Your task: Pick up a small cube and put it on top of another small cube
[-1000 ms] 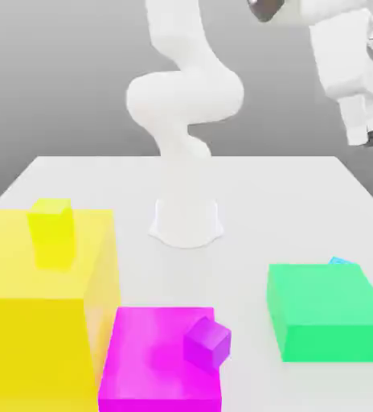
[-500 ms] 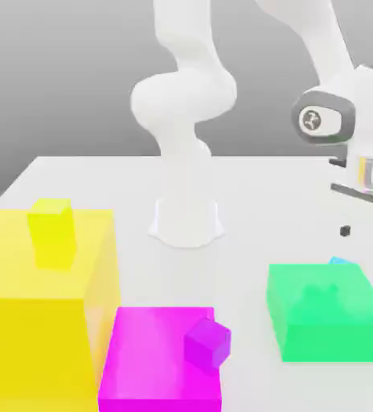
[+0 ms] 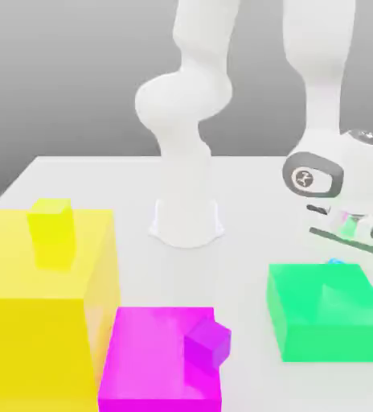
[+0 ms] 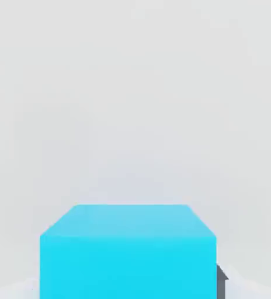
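Gripping cyan cube (image 4: 128, 260), claw (image 4: 129, 286) closed; green block (image 3: 330, 314) mostly hides cube in exterior view.

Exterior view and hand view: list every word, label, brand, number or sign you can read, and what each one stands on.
No readable words or numbers anywhere.
One round dark emblem on the arm, in the exterior view: too small to make out.

From here the big yellow block (image 3: 33, 338), magenta block (image 3: 161, 354) and green block (image 3: 330, 314) look like smooth plastic; the cyan cube (image 4: 129, 266) is smooth too, and the pale surface (image 3: 246, 217) looks smooth and matt.
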Available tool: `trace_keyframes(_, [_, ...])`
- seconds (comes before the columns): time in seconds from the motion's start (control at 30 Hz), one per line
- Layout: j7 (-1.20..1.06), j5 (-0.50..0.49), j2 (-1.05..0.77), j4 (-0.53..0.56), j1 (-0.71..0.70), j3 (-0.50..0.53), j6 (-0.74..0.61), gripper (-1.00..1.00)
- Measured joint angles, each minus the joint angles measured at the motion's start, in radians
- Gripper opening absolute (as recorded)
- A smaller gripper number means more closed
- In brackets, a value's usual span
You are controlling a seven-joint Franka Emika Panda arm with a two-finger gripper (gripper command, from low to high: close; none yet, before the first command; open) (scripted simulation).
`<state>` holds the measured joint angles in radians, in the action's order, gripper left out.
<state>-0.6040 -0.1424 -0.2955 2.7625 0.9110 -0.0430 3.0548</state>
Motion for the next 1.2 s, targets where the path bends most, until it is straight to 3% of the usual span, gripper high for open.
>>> trace_keyframes(0.3, [-0.075, 0.142, 0.276, 0.041, -0.041, -0.074, -0.207, -1.00])
trace_keyframes(0.33, [-0.047, 0.147, 0.311, 0.029, -0.007, -0.051, -0.239, -1.00])
trace_keyframes(0.97, [0.525, -0.031, 0.737, -0.245, -0.758, 0.373, -0.943, -1.00])
trace_keyframes(1.1, [0.614, -0.056, 0.726, -0.251, -0.900, 0.468, -0.947, -1.00])
trace_keyframes(1.13, [0.621, -0.059, 0.712, -0.236, -0.915, 0.482, -0.919, 1.00])
trace_keyframes(1.2, [0.621, -0.059, 0.712, -0.236, -0.915, 0.482, -0.919, 1.00])
